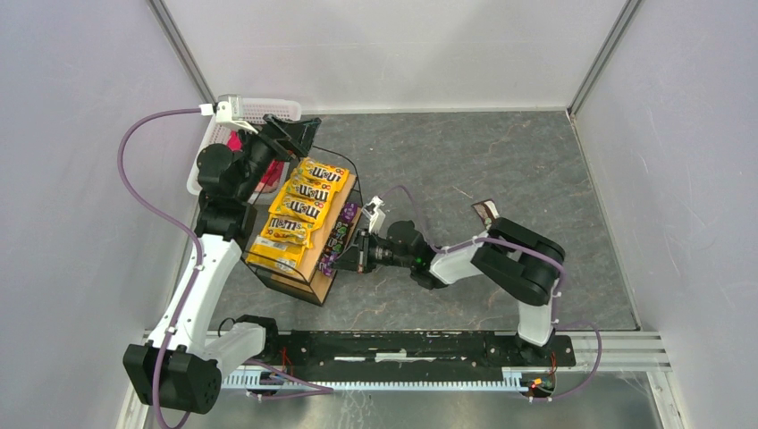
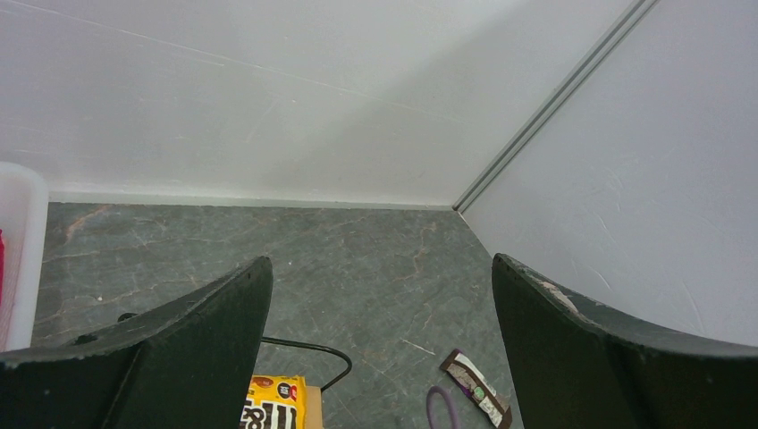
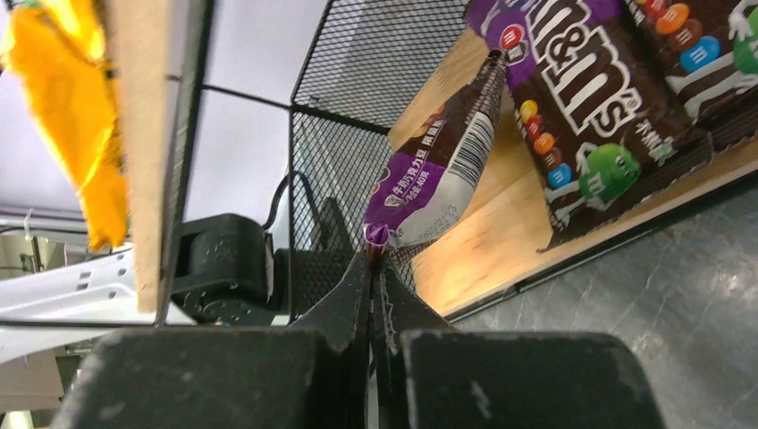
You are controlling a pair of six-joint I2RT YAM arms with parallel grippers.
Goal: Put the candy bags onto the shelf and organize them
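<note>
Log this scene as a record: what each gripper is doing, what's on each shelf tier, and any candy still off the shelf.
left gripper: open, holding nothing
right gripper: shut on the corner of a purple packet at the lower tier
shelf: black wire frame, wooden tiers
upper tier: yellow M&M's bags in a row
lower tier: brown M&M's bags
off shelf: one stray packet on the table

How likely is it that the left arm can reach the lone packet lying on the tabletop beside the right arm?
Probably not. The left gripper is open and empty over bare tabletop, but the packet lies close beside the right arm, far across from the stretched-out left arm.
</note>
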